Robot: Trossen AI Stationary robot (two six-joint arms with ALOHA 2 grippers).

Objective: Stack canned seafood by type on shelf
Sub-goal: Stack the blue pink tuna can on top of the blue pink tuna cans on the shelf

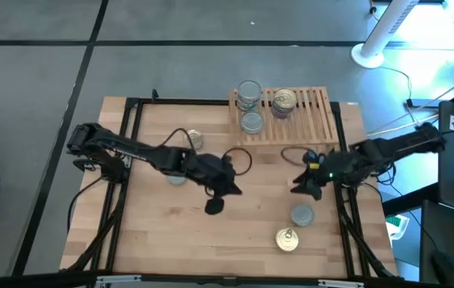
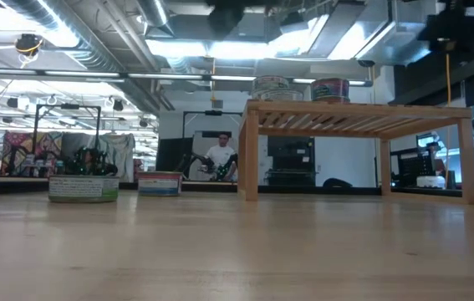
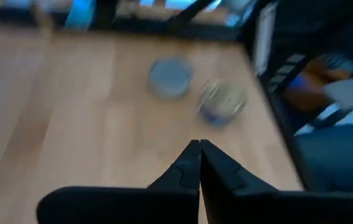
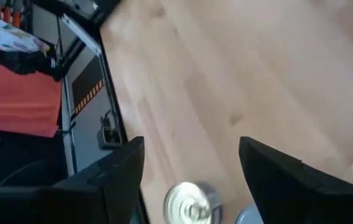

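Counter: light plank counter on a dark frame, grey floor all round, and a busy workshop behind it in the low view.
Shelf: slatted light-wood shelf sits at the far edge of the counter, toward the right corner.
Cans on shelf: two silver-top cans at its left end, one behind the other, and a gold-top can just beside them.
Loose cans, right: a silver-top tin and a gold pull-ring tin close together near the front right corner.
Loose cans, left: one gold-top tin left of the shelf, another tin mostly hidden under the left arm.
Left claw: left claw is over the middle of the counter, fingers pinched fully together, nothing in them.
Right claw: right claw hangs just in from the right edge, beyond the two loose tins, jaws spread wide and empty.
Background: a person way back in the room.
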